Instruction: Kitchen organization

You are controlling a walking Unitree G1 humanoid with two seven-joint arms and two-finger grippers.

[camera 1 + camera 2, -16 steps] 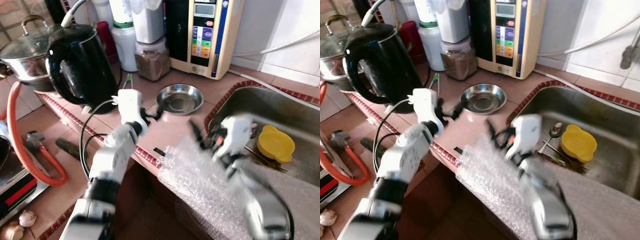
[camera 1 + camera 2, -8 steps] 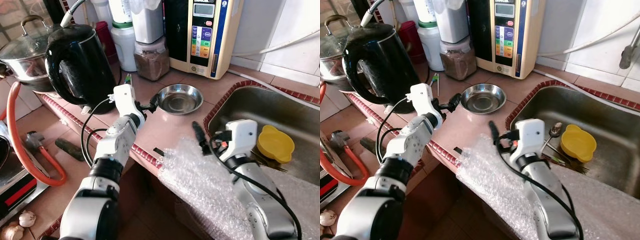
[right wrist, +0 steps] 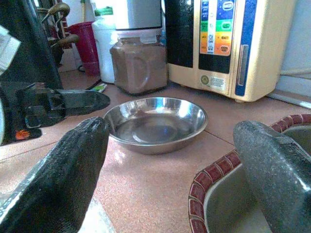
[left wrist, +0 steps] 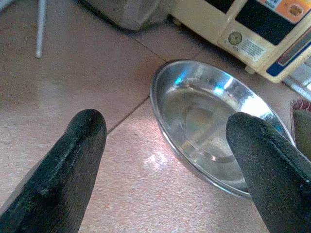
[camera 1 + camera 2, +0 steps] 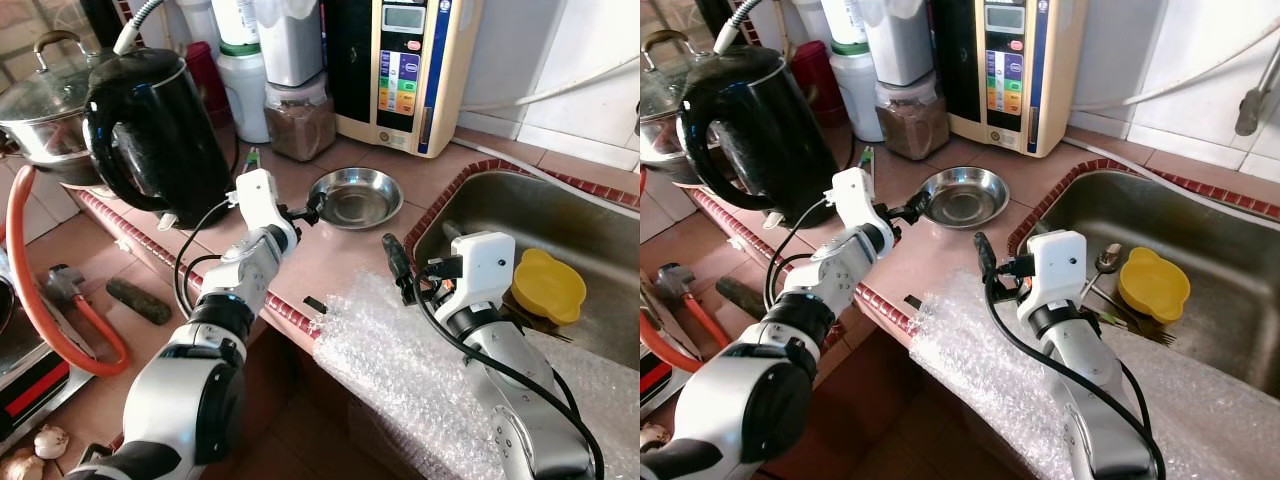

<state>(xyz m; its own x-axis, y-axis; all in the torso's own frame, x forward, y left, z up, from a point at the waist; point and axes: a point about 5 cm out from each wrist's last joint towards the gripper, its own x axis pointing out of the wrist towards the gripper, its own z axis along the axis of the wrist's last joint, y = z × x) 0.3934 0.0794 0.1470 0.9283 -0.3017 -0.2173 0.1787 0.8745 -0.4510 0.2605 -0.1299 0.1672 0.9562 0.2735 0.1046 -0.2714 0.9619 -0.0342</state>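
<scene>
Both arms have steadied since a second ago: the blur is gone, the left gripper [image 5: 306, 212] has advanced toward the steel bowl [image 5: 355, 196], and the right gripper [image 5: 990, 262] has stayed nearly in place over the counter edge.

Positions are given relative to the steel bowl.

1. Nearest the robot, a sheet of bubble wrap [image 5: 400, 370] drapes over the counter edge, on the near side of the bowl and well apart from it.
2. The right gripper hangs above the far edge of that sheet, between the bowl and the sink [image 5: 560, 215]. Its fingers stand wide apart and hold nothing. Its wrist view looks straight at the bowl.
3. The left gripper sits just beside the bowl's left rim. Its fingers are spread and empty, with one fingertip [image 4: 262, 160] over the rim. Contact cannot be confirmed.
4. The bowl rests upright on the pink tiled counter [image 5: 330, 250] and appears empty.
5. Left of the bowl stands a black kettle [image 5: 150, 130]. Behind the bowl stand a brown jar [image 5: 300, 125] and a cream water purifier [image 5: 405, 65].
6. In the sink, right of the bowl, lies a yellow dish [image 5: 545, 285].

Assessment: the left arm is aligned for a rim grasp. The bowl is probably the item to be moved next.
</scene>
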